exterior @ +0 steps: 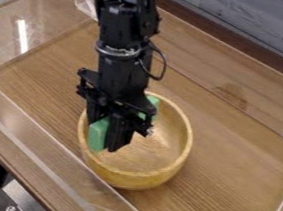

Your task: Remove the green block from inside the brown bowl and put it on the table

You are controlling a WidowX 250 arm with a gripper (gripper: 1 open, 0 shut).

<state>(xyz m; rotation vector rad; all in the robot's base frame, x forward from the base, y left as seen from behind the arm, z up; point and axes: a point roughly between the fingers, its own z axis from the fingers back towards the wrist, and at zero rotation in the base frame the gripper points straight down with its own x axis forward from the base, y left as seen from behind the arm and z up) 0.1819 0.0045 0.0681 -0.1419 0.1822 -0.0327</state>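
Note:
The brown bowl sits on the table near the front middle. My gripper points steeply down into the bowl and is shut on the green block. The block lies tilted between the black fingers. One end shows at the lower left of the fingers and the other peeks out at the upper right. The fingers hide the block's middle, and I cannot tell if its low end touches the bowl's floor.
Low clear acrylic walls edge the table, one along the front left and one along the back. Bare wood-grain tabletop lies to the right of the bowl and to the left behind it.

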